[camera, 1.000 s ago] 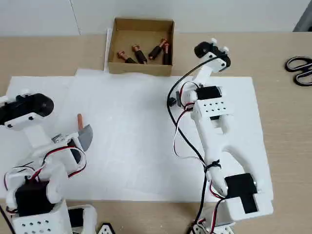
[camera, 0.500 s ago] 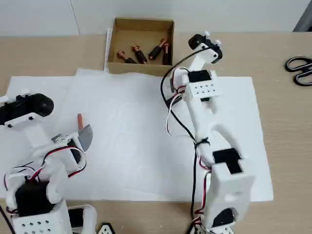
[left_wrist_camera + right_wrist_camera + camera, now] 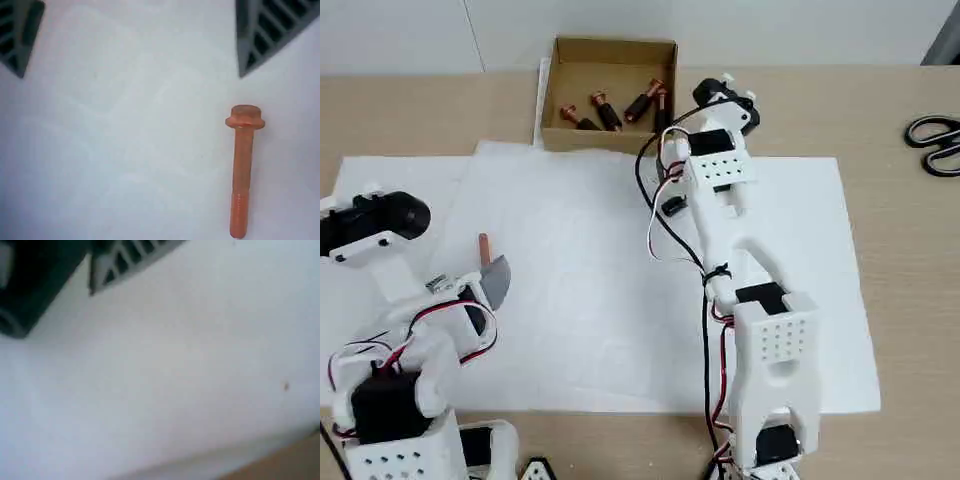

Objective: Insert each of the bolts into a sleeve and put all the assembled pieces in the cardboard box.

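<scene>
While the left hand (image 3: 131, 74) gapes, the bolt (image 3: 243, 170) lies beside one fingertip (image 3: 247, 55).

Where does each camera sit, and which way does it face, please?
High view: fixed overhead, looking down on both arms, white sheet, cardboard box.
Left wrist view: on that wrist, facing down past open left gripper at the bolt.
Right wrist view: on that wrist, facing the sheet.
Shared: the bolt, high and left wrist.

Copper-orange bolt (image 3: 243, 170), white sheet (image 3: 600, 300), brown cardboard box (image 3: 615, 42).
</scene>
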### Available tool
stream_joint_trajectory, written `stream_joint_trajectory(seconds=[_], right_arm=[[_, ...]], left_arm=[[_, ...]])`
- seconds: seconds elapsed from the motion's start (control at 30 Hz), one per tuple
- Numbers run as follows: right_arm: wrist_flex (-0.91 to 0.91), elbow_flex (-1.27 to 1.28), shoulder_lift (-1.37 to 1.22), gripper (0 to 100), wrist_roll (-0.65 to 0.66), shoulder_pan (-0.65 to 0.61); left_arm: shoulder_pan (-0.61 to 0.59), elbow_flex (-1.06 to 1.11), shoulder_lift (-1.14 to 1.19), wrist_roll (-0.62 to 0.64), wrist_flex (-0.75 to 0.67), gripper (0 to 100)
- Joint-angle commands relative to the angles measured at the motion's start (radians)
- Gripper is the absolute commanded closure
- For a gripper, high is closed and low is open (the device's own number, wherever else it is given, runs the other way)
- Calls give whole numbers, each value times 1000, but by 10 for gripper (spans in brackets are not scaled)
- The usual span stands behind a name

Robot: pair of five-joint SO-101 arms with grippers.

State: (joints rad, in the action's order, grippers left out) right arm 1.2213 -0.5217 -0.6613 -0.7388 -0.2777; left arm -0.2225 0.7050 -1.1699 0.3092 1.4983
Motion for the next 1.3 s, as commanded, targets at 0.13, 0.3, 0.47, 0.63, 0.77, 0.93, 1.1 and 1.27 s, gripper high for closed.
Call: stream_joint_trajectory(seconds=[0.13,0.3,0.47,0.63,0.77,0.93,1.1,1.27], right_arm=[[8,-38,-59,904,-11,-7],[5,-38,-67,904,-11,-8],[8,-37,-90,908,-11,-8],[8,-37,-148,905,-8,-8],[10,-38,-156,910,-5,-8],[12,-51,-154,985,-5,-5],[44,-95,-148,995,-5,-5],[203,-166,-45,995,34,-4]], left_arm=[[-6,-5,-6,6,-23,746],[-6,-5,-6,6,-23,746],[-6,-5,-6,6,-23,746],[-6,-5,-6,5,-21,746],[-6,-5,-6,5,-21,746],[-6,-5,-6,5,-21,746],[-6,-5,-6,5,-21,746],[-6,-5,-6,5,-21,746]])
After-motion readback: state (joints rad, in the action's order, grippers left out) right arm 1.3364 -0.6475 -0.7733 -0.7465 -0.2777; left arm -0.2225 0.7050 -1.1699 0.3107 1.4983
